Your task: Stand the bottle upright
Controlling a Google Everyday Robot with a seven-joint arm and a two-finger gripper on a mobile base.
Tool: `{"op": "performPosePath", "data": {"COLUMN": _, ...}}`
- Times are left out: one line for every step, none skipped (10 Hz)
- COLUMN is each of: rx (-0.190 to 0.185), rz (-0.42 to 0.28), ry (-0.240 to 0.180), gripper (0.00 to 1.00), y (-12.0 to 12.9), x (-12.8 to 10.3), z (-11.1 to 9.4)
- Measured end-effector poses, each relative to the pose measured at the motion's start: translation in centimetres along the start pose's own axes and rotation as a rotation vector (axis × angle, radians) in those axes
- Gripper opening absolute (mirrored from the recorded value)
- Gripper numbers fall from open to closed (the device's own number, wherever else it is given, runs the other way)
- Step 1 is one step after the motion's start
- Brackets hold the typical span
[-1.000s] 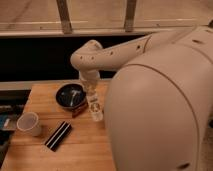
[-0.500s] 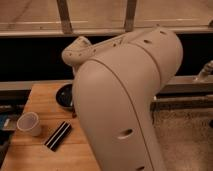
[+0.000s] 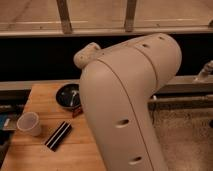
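Observation:
My own arm (image 3: 125,100) fills the middle of the camera view as a big cream-coloured shell. It hides the gripper, which is shut; whether it holds anything does not show. The bottle is hidden behind the arm too. Only a small orange-red sliver (image 3: 76,112) peeks out at the arm's left edge, just right of the bowl, and I cannot tell what it is.
A dark bowl (image 3: 67,95) sits at the back of the wooden table (image 3: 35,155), partly covered by the arm. A white cup (image 3: 29,123) stands at the left edge. A black bar with a white stripe (image 3: 58,135) lies in front of the bowl.
The arm has swung across the view. A second ago the gripper and an upright white bottle showed just right of the bowl; both are now covered.

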Motion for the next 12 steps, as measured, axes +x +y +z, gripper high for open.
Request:
{"op": "performPosePath", "data": {"rx": -0.002, "rz": 0.007, "ry": -0.003, "gripper": 0.0, "y": -0.4, "x": 0.2, "z": -0.3}}
{"op": "performPosePath", "data": {"rx": -0.004, "rz": 0.011, "ry": -0.006, "gripper": 0.0, "y": -0.5, "x": 0.2, "z": -0.5}}
{"op": "performPosePath", "data": {"rx": -0.006, "rz": 0.014, "ry": -0.014, "gripper": 0.0, "y": -0.5, "x": 0.2, "z": -1.0}}
{"op": "performPosePath", "data": {"rx": -0.009, "rz": 0.013, "ry": -0.024, "gripper": 0.0, "y": -0.4, "x": -0.1, "z": -1.7}}
{"op": "performPosePath", "data": {"rx": -0.013, "rz": 0.011, "ry": -0.035, "gripper": 0.0, "y": -0.1, "x": -0.4, "z": -2.3}}
{"op": "performPosePath", "data": {"rx": -0.019, "rz": 0.01, "ry": -0.042, "gripper": 0.0, "y": 0.1, "x": -0.6, "z": -2.6}}
{"op": "performPosePath", "data": {"rx": -0.027, "rz": 0.005, "ry": -0.046, "gripper": 0.0, "y": 0.4, "x": -0.7, "z": -2.6}}
{"op": "performPosePath", "data": {"rx": -0.035, "rz": 0.002, "ry": -0.047, "gripper": 0.0, "y": 0.6, "x": -0.8, "z": -2.5}}
{"op": "performPosePath", "data": {"rx": -0.042, "rz": -0.001, "ry": -0.045, "gripper": 0.0, "y": 0.7, "x": -0.8, "z": -2.3}}
{"op": "performPosePath", "data": {"rx": -0.054, "rz": 0.0, "ry": -0.04, "gripper": 0.0, "y": 0.9, "x": -0.6, "z": -1.8}}
{"op": "performPosePath", "data": {"rx": -0.07, "rz": 0.005, "ry": -0.036, "gripper": 0.0, "y": 0.9, "x": -0.4, "z": -1.2}}
{"op": "performPosePath", "data": {"rx": -0.087, "rz": 0.01, "ry": -0.039, "gripper": 0.0, "y": 0.7, "x": -0.1, "z": -0.7}}
